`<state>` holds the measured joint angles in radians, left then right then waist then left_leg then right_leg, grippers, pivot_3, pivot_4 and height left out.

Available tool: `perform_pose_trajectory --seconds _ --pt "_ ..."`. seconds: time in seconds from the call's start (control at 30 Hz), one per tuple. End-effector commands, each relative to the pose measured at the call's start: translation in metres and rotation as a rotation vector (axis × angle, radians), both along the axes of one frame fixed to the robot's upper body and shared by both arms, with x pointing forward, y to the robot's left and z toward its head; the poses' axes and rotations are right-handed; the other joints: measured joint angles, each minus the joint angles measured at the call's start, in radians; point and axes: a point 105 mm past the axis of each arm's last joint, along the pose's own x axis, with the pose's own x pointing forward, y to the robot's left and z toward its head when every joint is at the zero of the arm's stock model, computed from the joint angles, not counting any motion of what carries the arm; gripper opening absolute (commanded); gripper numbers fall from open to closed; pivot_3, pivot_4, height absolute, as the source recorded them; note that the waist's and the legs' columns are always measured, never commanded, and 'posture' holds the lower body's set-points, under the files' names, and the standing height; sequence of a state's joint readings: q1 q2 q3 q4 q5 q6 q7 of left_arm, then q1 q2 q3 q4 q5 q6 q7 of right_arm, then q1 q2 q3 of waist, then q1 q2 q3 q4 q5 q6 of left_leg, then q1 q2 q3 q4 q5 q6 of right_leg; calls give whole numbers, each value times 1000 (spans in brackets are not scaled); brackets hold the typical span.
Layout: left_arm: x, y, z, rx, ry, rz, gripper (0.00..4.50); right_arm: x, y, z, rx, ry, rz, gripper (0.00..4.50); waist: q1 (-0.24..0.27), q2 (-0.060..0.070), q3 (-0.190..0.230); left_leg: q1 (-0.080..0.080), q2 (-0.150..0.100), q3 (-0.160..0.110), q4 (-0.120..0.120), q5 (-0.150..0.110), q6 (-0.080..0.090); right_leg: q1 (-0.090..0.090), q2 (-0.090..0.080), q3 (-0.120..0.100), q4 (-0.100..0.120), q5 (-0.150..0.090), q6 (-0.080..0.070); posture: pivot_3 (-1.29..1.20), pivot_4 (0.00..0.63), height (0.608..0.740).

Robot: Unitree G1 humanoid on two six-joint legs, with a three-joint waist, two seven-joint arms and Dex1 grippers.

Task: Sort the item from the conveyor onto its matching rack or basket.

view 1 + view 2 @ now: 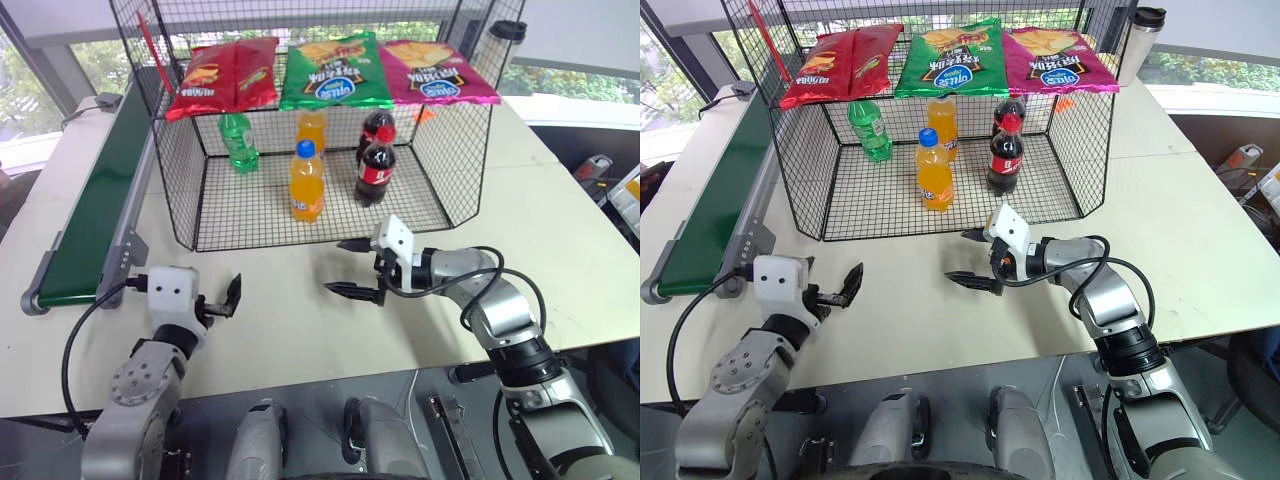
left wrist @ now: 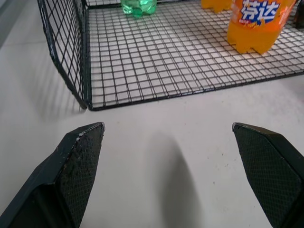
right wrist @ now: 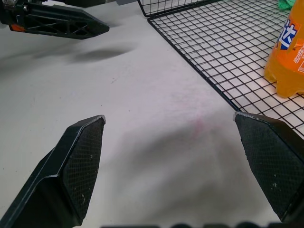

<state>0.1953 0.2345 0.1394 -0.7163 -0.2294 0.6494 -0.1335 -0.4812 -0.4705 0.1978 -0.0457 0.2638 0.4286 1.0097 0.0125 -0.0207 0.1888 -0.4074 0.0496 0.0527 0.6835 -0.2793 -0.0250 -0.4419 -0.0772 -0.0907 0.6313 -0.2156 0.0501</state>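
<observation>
Both arms wait low over the table, in front of the cage (image 1: pixel 180 180). Left gripper (image 1: pixel 228 298) is spread wide with nothing between its fingers. Right gripper (image 1: pixel 335 266) is the same, jaws apart, turned across toward the left one. The belt (image 1: pixel 95 200) runs away just outside the left gripper. A green bottle (image 1: pixel 238 142) stands deep in the cage, ahead of the left gripper, but its cap looks green rather than yellow. Where the yellow-capped bottle is, I cannot tell. My read: this is the wait before a pick. Best to keep the left jaws wide, swing out over the belt, take the bottle round its middle and lift it clear of the rail
</observation>
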Motion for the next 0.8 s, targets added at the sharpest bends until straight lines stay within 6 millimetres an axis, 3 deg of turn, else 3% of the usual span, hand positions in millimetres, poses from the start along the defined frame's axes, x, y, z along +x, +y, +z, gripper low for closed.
perform_pose_trajectory --seconds 0.03,0.8 --pt "-2 -3 18 8 -74 -10 4476 -2 5 16 29 -54 33 4500 0 0 0 0 0 0 0 0 0 0 0 0 0 0 0 0 150 740" --pt "0 -3 17 13 -66 -7 4476 -1 7 17 32 -58 35 4500 0 0 0 0 0 0 0 0 0 0 0 0 0 0 0 0 150 740"
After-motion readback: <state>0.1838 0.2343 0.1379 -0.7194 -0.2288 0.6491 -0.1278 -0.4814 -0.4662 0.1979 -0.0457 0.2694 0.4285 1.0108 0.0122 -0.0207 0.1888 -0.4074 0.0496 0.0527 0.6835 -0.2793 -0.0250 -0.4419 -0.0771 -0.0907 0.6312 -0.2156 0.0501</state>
